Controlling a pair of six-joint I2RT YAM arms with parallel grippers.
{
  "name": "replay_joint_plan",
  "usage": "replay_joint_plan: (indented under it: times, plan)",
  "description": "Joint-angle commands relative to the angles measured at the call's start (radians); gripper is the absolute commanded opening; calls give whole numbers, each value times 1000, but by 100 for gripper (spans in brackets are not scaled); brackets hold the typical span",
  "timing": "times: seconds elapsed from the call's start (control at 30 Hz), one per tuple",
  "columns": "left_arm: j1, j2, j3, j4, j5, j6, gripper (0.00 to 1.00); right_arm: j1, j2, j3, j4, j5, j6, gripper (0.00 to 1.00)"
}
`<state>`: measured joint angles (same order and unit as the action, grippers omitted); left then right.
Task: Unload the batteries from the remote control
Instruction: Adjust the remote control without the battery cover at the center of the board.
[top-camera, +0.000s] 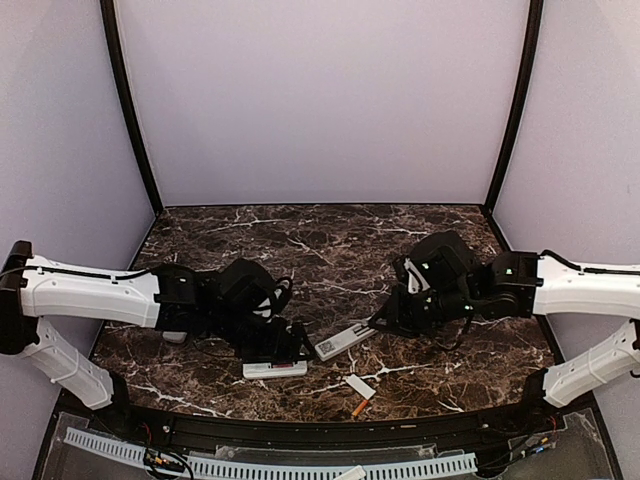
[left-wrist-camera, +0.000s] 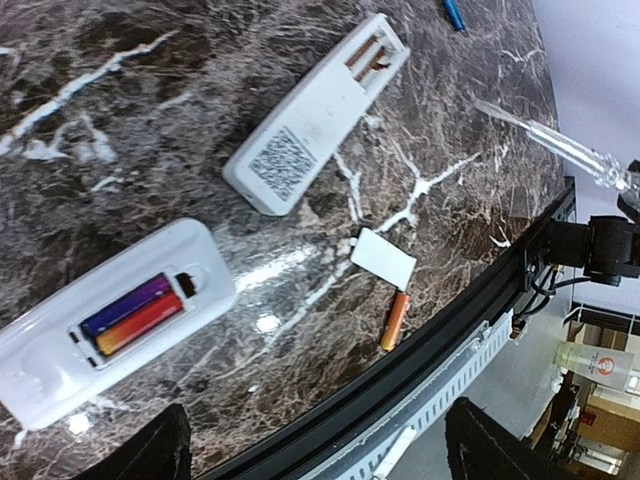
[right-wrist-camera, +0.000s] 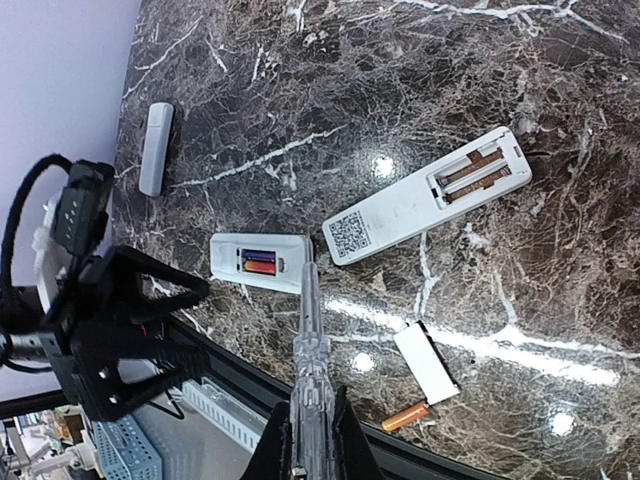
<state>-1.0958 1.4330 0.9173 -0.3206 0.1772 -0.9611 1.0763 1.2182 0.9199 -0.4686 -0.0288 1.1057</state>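
A small white remote control (left-wrist-camera: 60, 365) lies face down with its bay uncovered, and a purple and a red-orange battery (left-wrist-camera: 130, 318) sit side by side in it. My left gripper (left-wrist-camera: 325, 450) hovers open above the table's front edge, near this remote (top-camera: 275, 369). A longer remote (left-wrist-camera: 320, 110) lies behind it, its bay bare down to the copper contacts. A loose orange battery (left-wrist-camera: 395, 320) rests by the front rim and a blue one (left-wrist-camera: 453, 12) further back. My right gripper (right-wrist-camera: 312, 440) is shut on a clear plastic tool (right-wrist-camera: 310, 340), whose tip is in the air near the longer remote's bay end.
A flat white cover (left-wrist-camera: 383, 258) lies between the long remote and the orange battery. Another small white piece (right-wrist-camera: 155, 148) sits far left, under the left arm (top-camera: 90, 290). The black front rail (top-camera: 330, 425) borders the marble table. Purple walls close in the back and sides.
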Motion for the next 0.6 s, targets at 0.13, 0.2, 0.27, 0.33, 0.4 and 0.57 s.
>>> replay_joint_plan:
  times: [0.13, 0.2, 0.27, 0.33, 0.4, 0.57]
  plan:
    - [98, -72, -108, -143, -46, 6, 88, 72, 97, 104, -93, -8, -142, 0]
    - [109, -83, -121, -155, -70, -1, 88, 88, 141, 144, -108, -4, -153, 0]
    - [117, -100, -130, -177, -99, -7, 88, 104, 186, 176, -105, -6, -164, 0]
    - [125, -124, -143, -198, -125, -13, 88, 117, 234, 214, -99, -14, -180, 0]
    - [136, -149, -167, -205, -133, -18, 88, 130, 290, 253, -99, -26, -193, 0]
    - [181, -202, -251, -193, -116, -32, 87, 151, 400, 352, -128, -50, -205, 0]
